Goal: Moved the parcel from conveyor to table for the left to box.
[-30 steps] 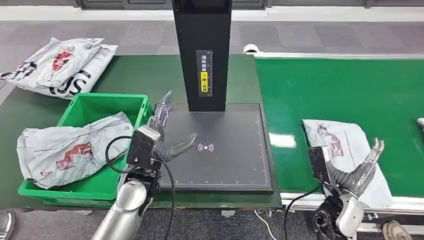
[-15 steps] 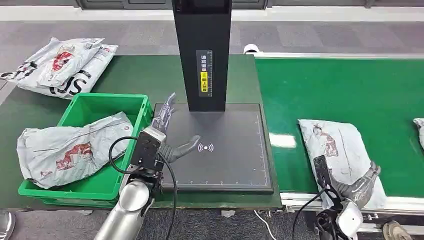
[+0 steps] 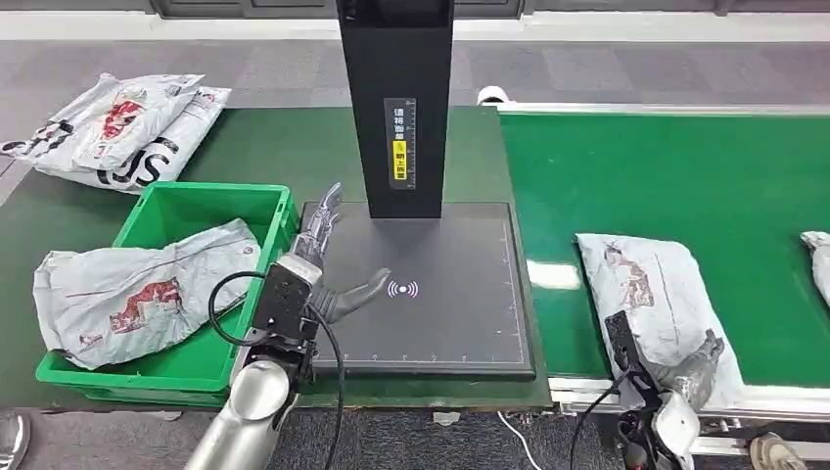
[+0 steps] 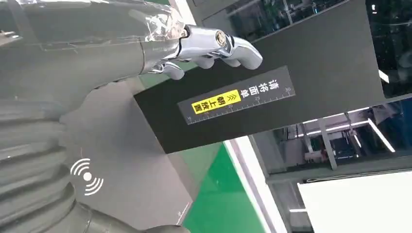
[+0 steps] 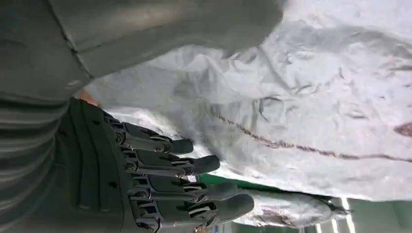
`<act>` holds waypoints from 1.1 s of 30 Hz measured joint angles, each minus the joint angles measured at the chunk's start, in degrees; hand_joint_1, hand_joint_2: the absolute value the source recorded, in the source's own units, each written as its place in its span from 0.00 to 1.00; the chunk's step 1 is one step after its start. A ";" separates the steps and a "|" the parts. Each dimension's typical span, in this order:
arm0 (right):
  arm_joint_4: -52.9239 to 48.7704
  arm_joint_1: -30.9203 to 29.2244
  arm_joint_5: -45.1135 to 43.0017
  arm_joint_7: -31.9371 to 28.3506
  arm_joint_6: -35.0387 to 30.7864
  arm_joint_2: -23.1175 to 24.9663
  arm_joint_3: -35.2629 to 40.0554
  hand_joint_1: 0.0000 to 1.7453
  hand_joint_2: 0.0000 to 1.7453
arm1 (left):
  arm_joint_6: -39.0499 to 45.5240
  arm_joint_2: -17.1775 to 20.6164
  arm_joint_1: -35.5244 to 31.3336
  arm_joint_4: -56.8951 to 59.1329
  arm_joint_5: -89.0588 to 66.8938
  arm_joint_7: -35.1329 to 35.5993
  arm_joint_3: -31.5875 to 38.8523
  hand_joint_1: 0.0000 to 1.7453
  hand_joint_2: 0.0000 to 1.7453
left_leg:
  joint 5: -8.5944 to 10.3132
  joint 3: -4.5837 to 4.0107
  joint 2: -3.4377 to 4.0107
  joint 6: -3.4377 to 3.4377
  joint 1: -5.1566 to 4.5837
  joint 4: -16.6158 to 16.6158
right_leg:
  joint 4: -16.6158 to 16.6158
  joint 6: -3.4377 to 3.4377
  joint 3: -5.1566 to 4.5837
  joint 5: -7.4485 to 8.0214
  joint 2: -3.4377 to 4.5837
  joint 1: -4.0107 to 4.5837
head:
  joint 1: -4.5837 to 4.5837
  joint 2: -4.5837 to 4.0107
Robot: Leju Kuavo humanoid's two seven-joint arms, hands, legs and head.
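While the grey poly-mailer parcel [image 3: 654, 299] is lying flat on the green conveyor belt [image 3: 685, 176], near the belt's front edge, the right hand [image 3: 693, 364] is reaching over the parcel's near corner from below; in the right wrist view the parcel [image 5: 301, 111] is lying between the thick grey thumb and the dark fingers [image 5: 184, 165], which are standing apart with the film not clamped between them.

Left hand [image 3: 328, 264]: hovering over the left edge of the black scanner pad [image 3: 440, 313], fingers spread, thumb pointing toward the white wireless symbol [image 3: 402, 289], holding nothing. In the left wrist view the fingertips [image 4: 228, 46] are showing in front of the scanner's black column [image 4: 272, 92] with its yellow label.

Second parcel [image 3: 817, 259]: entering at the belt's right edge, well apart from the first.

Surface: dark green tabletop [image 3: 264, 147] is carrying the scanner pad, the black upright column [image 3: 395, 98] and a green plastic crate [image 3: 196, 211] just beside the pad's left side. One grey parcel [image 3: 137, 289] is draping over the crate's left rim. Two more mailers [image 3: 117, 127] are lying stacked at the tabletop's far left corner.

Room: grey tiled floor [image 3: 607, 69] is running behind the tabletop and belt; a shoe [image 3: 773, 452] is showing at the lower right corner.
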 measured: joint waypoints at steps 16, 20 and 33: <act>2.30 -1.11 2.91 0.52 1.62 -0.02 0.00 1.00 1.00 | 0.74 0.39 1.45 -2.28 -1.07 0.00 0.02 0.00 1.00 | 0.00 -0.01 -0.03 0.00 0.00 0.00 | 0.00 0.00 0.01 0.00 -0.02 0.00 | 0.02 0.00; 2.28 -1.18 3.43 -0.20 1.62 0.00 0.00 1.00 1.00 | 1.09 0.48 2.02 -3.17 -1.25 -0.02 0.11 0.00 1.00 | 0.00 -0.01 -0.03 0.00 0.00 0.00 | 0.00 0.00 0.01 0.00 -0.02 0.00 | 0.02 -0.02; -0.93 -0.40 6.45 -0.76 0.70 0.63 0.00 0.00 1.00 | 1.53 0.50 2.97 -4.96 -2.14 0.00 0.72 0.00 1.00 | 0.00 -0.01 -0.04 0.00 0.00 0.00 | 0.00 0.00 0.01 0.00 -0.02 0.00 | 0.00 -0.02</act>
